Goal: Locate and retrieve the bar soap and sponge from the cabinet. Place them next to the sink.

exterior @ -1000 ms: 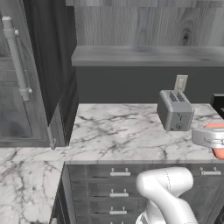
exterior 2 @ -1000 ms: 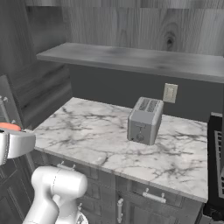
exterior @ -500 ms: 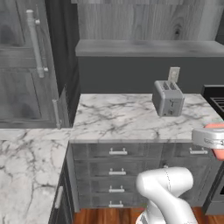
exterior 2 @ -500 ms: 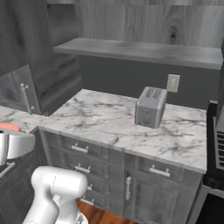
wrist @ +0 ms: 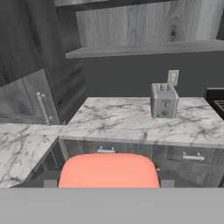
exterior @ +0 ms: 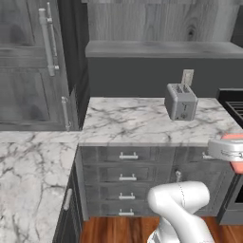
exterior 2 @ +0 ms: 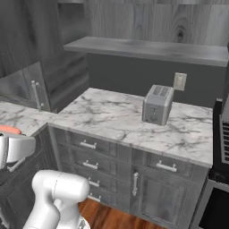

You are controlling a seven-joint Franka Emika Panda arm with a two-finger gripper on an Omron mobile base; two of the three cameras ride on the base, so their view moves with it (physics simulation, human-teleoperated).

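A: Where's the small flat salmon-pink bar soap (wrist: pixel 108 169)?

B: We see it in the hand view, low and centred, sitting between the two dark finger tips (wrist: pixel 165 178) of the two-finger gripper (wrist: pixel 108 180). Jaws are spread wide against the block on both sides, so we're holding it.

A: Base cameras agree?

B: Partly. Left base view has the gripper (exterior: pixel 227 150) at the right edge with a sliver of pink below it (exterior: pixel 237 166). Right base view has it at the left edge (exterior 2: pixel 13 147), pink strip on top (exterior 2: pixel 9 130). We can't judge the jaws from either.

A: What's in front of us?

B: White marble counter (exterior: pixel 133 121) over grey drawers (exterior: pixel 127 175). A silver two-slot toaster (exterior 2: pixel 157 104) stands upright near the counter's back edge, toward its right end, just below a white wall outlet (exterior 2: pixel 180 81). Above runs the flat grey shelf (wrist: pixel 144 49) of the wall cabinet with the light grey wood-grain back (exterior: pixel 156 21). A tall wood-fronted cabinet with long handles (exterior: pixel 33 66) stands at the counter's left end.
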